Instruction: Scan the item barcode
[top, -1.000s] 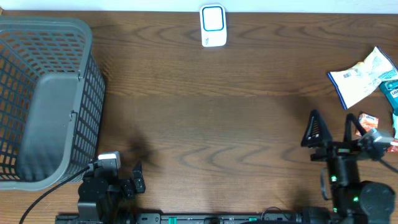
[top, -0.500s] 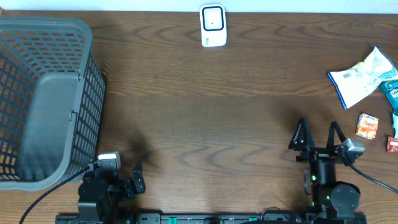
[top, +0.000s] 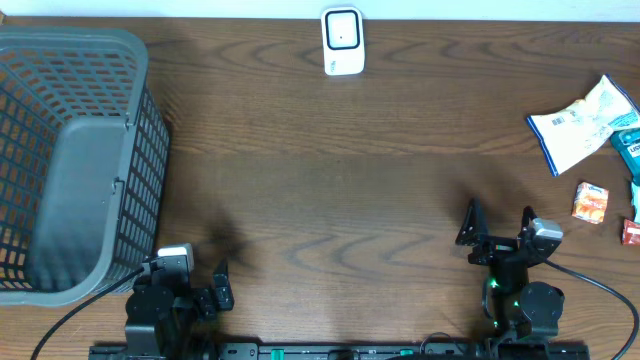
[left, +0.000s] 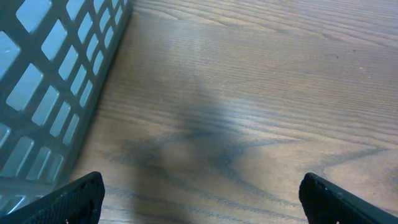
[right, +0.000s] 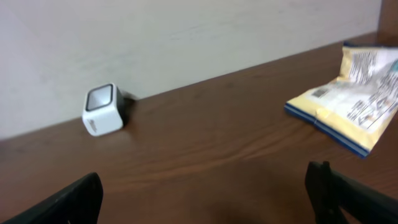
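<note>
The white barcode scanner (top: 342, 41) stands at the table's far edge, also small in the right wrist view (right: 102, 118). The items lie at the far right: a white and blue snack bag (top: 585, 125) (right: 351, 99), a small orange box (top: 590, 201), a teal pack (top: 630, 150) and a red piece (top: 632, 232). My right gripper (top: 499, 210) (right: 208, 193) is open and empty near the front edge, left of the items. At the front left my left gripper (top: 197, 272) (left: 201, 199) hovers well above the table, open, with only bare wood between its fingers.
A grey mesh basket (top: 70, 160) fills the left side, its wall close to my left gripper (left: 31, 184). Cables trail from both grippers out to the sides. Brown wood tabletop (top: 330, 190) spans the middle.
The right arm has drawn back left and toward the front edge, away from the orange box, jaws open throughout. The left arm has not moved.
</note>
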